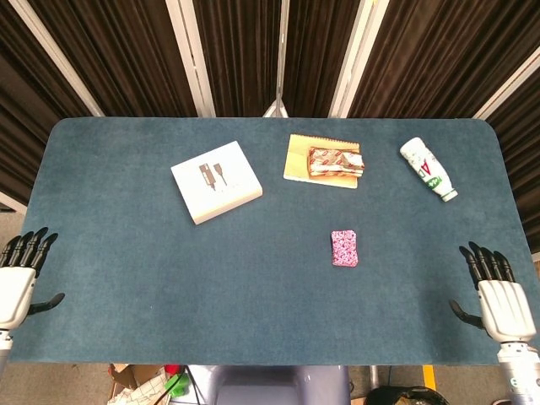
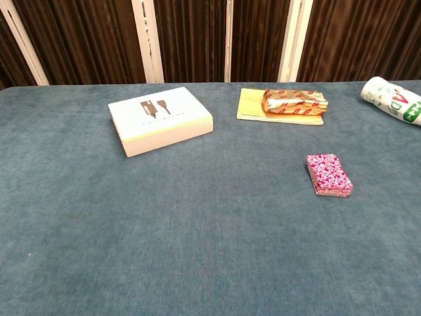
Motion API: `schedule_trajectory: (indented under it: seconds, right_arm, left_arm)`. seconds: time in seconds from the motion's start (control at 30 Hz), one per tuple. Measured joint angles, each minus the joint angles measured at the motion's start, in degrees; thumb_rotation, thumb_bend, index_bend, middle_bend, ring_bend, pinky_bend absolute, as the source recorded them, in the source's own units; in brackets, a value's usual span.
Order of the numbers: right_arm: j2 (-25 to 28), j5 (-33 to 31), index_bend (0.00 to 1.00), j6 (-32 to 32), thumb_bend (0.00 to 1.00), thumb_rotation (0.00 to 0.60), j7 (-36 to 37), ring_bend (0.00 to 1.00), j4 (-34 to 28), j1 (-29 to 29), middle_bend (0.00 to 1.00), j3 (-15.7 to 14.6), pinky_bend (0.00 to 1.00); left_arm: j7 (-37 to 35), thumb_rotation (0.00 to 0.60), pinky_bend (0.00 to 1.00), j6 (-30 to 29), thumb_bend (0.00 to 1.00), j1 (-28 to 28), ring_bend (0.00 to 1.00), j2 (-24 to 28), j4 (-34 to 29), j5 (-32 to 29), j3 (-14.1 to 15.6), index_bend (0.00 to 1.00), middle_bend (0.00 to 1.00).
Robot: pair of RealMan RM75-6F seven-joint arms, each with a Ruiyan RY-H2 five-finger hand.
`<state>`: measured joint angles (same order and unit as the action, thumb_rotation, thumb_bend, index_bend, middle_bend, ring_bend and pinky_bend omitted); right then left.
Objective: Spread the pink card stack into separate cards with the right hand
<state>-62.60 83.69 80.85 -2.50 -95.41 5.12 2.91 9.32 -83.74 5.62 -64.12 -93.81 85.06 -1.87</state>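
From the head view, the pink card stack (image 1: 344,248) lies squared up on the blue worktop (image 1: 126,253), right of centre and still 1 neat pile. The right hand (image 1: 498,295) sits at the near right edge, fingers spread and holding nothing, well apart from the stack. The left hand (image 1: 18,274) sits at the near left edge, likewise spread and empty. A white box (image 1: 216,180), a wrapped snack bar (image 1: 336,160) on a yellow notepad (image 1: 295,160), and a lying white bottle (image 1: 428,168) occupy the far side.

From the chest view, the stack (image 2: 329,174) lies flat near the right side; neither hand shows here.
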Motion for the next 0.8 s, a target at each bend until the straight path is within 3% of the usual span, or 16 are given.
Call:
schedule_trajectory:
  seconds: [0.23,0.4,0.6,0.8]
  right_arm:
    - [1.1,-1.1,0.0,-3.3,0.24,0.6,-0.5,0.0,-3.8,2.0,0.0,0.8,0.0]
    - [2.0,-4.7,0.0,-9.5,0.24,0.6,-5.5,0.0,-9.8,6.9,0.0,3.2,0.0]
    - [1.6,-15.4,0.0,-16.7,0.24,0.6,-16.0,0.0,-16.5,14.4,0.0,6.8,0.0]
    - [-1.6,-28.0,0.0,-20.7,0.24,0.6,-25.8,0.0,-19.2,22.0,0.0,9.0,0.0]
  left_arm:
    - [-1.0,0.6,0.0,-0.3,0.02,-0.5,0.0,0.4,-0.3,-0.8,0.0,0.0,0.0]
    - [-1.3,0.6,0.0,-0.2,0.02,-0.5,0.0,0.5,-0.3,-0.7,0.0,0.0,0.0]
    - [-1.5,0.6,0.0,0.3,0.02,-0.3,0.0,0.7,-0.3,-1.2,-0.1,0.0,0.0]
    - [-1.8,0.6,0.0,0.8,0.02,-0.2,0.0,1.0,-0.4,-1.5,-0.1,0.0,0.0]
